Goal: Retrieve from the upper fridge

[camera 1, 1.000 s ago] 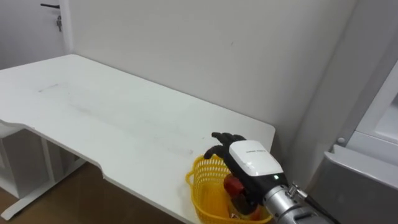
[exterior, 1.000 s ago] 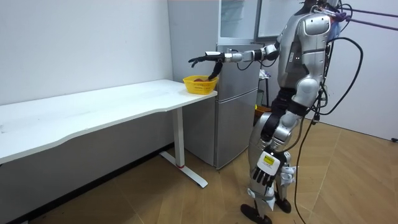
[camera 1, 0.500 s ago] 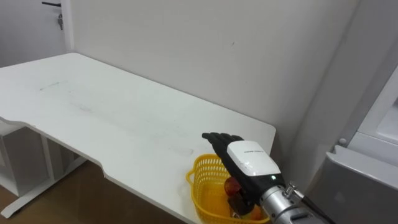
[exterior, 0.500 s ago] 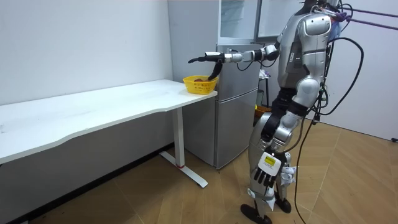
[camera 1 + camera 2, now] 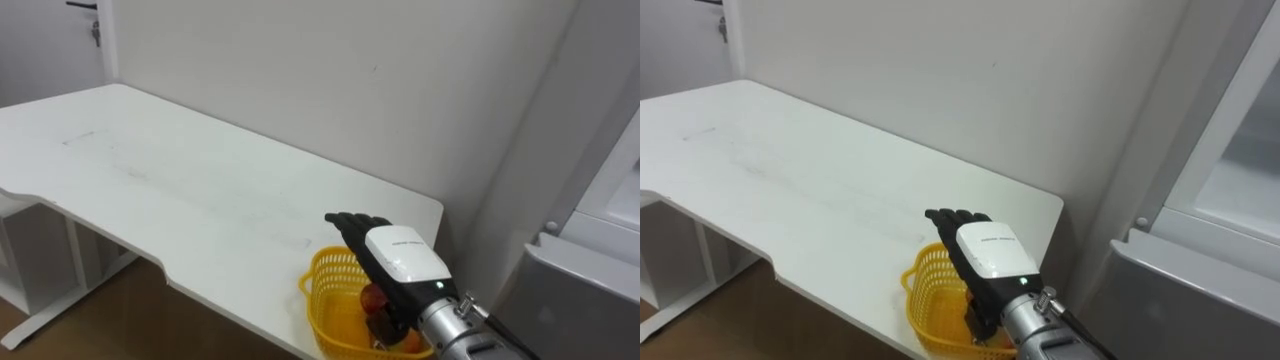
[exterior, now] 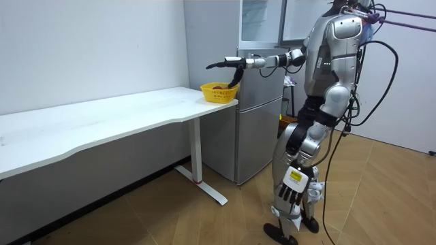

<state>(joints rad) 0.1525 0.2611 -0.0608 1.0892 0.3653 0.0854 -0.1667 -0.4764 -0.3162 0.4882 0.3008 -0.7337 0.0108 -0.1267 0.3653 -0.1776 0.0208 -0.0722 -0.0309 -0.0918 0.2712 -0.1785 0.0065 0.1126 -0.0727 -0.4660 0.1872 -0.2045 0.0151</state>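
A yellow basket (image 5: 318, 278) stands on the near right corner of the white table (image 5: 160, 175), next to the fridge (image 5: 590, 250). A red fruit (image 5: 372, 296) and an orange one (image 5: 412, 342) lie inside it. My right hand (image 5: 400, 255) hovers just over the basket, open, its fingers stretched out flat towards the wall and holding nothing. In the room view I stand upright in front of the fridge (image 6: 262, 82), right arm held out to the basket (image 6: 218, 92). My left hand (image 6: 289, 194) hangs by my leg with relaxed fingers.
The long white table runs away to my left along a bare wall. The fridge's upper compartment (image 6: 262, 20) is behind my outstretched arm. A door with a handle (image 5: 85, 12) is at the far left. Wooden floor lies around the table legs.
A second ago the right hand's fingers were bent down over the basket; they have since straightened. In the last half second nothing moved.
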